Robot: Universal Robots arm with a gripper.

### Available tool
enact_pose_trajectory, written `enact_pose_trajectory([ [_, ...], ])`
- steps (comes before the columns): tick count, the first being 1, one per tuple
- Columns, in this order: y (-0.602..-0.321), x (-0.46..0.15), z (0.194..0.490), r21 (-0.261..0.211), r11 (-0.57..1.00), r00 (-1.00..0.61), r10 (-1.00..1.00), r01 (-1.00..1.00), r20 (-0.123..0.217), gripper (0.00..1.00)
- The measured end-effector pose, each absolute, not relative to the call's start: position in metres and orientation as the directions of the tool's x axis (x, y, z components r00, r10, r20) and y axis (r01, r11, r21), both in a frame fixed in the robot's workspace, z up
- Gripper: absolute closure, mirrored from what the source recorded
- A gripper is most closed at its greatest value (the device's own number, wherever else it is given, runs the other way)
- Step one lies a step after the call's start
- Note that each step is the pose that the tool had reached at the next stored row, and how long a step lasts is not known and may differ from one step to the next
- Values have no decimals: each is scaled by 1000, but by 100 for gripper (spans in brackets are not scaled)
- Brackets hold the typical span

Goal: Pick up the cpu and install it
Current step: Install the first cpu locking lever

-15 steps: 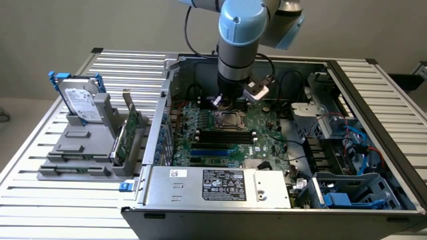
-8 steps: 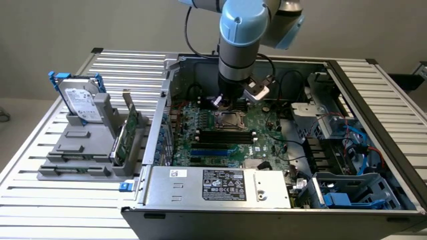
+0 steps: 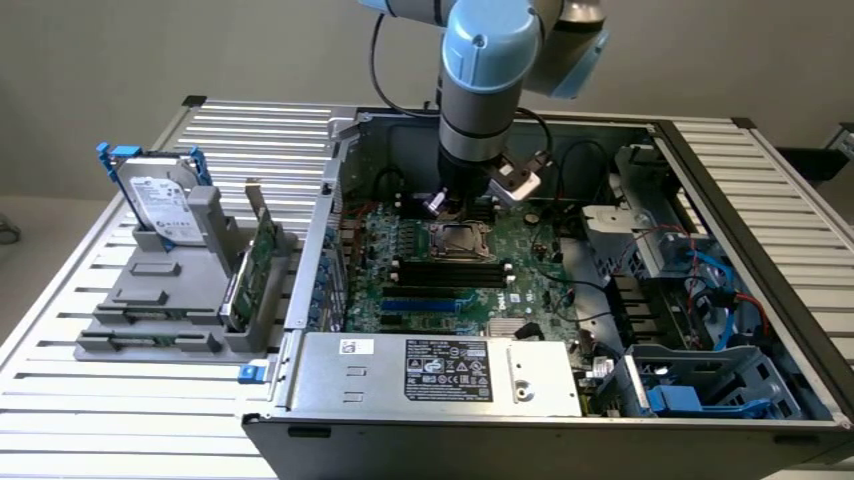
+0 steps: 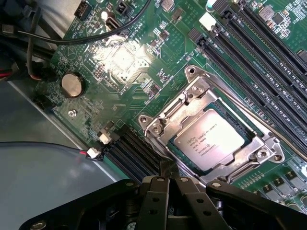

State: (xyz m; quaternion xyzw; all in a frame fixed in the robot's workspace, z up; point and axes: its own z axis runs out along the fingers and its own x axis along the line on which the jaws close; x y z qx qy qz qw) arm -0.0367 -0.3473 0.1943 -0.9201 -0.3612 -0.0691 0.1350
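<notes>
In the exterior view, the end effector (image 3: 458, 210) hangs inside the open computer case (image 3: 534, 445) on the bench (image 3: 120, 420), close over the cpu (image 3: 461, 240) in the motherboard's socket. In the wrist view, the end effector (image 4: 168, 179) is pressed together and empty, just beside the socket frame (image 4: 158, 127) where the cpu (image 4: 209, 139) lies flat.
</notes>
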Motion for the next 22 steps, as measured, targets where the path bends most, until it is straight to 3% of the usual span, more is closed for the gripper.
enact_pose_trajectory([
  [22, -347, -36, 194, -197, -703, 730, 651, 683, 209, 89],
])
